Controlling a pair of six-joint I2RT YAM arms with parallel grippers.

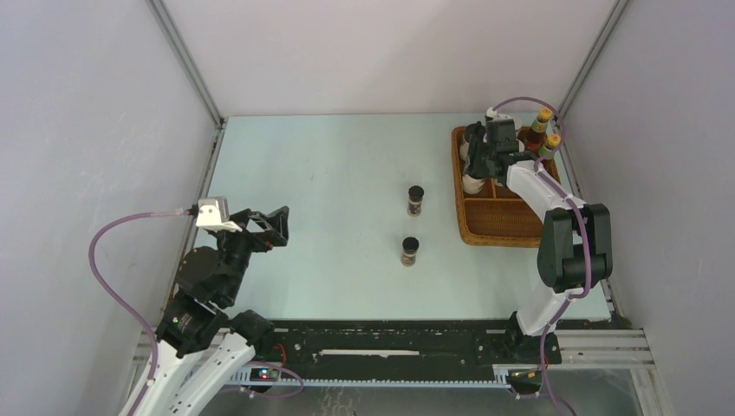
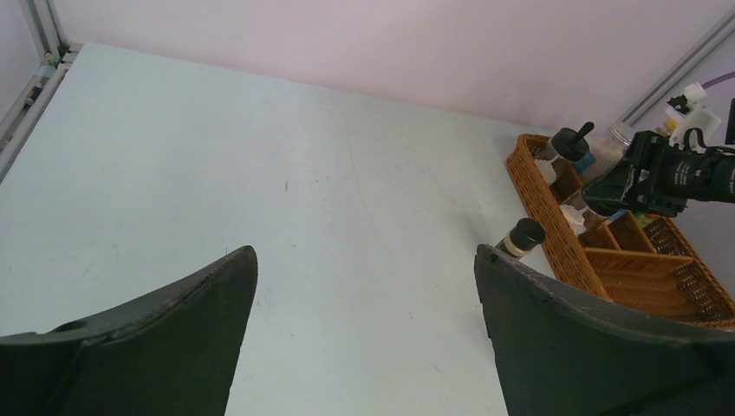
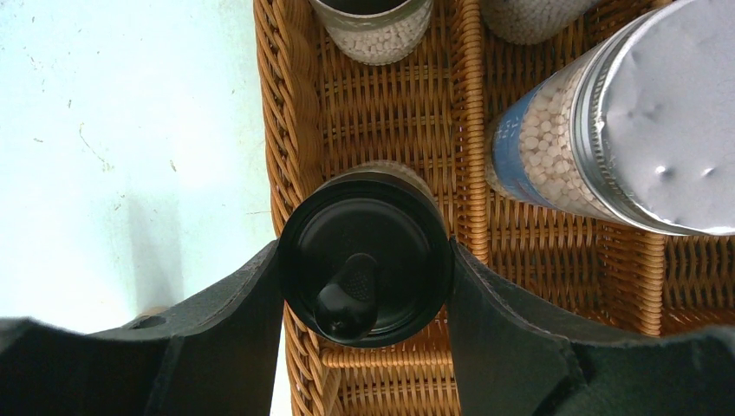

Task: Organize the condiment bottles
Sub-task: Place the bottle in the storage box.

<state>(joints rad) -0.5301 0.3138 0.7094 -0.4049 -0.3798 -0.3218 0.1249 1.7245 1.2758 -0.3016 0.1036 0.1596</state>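
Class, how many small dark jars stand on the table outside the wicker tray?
2. The far small black-capped dark jar stands mid-table; the near dark jar stands closer to the arms' bases. Both are left of the brown wicker tray.

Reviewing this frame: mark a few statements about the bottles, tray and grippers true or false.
1. The farther dark jar and the nearer dark jar stand on the table, outside the wicker tray. True.
2. The left gripper holds a bottle. False: it is open and empty.
3. The right gripper is closed on the black-lidded jar inside the tray. True.
4. The red sauce bottles lie flat on the table. False: they stand upright at the tray's far right corner.
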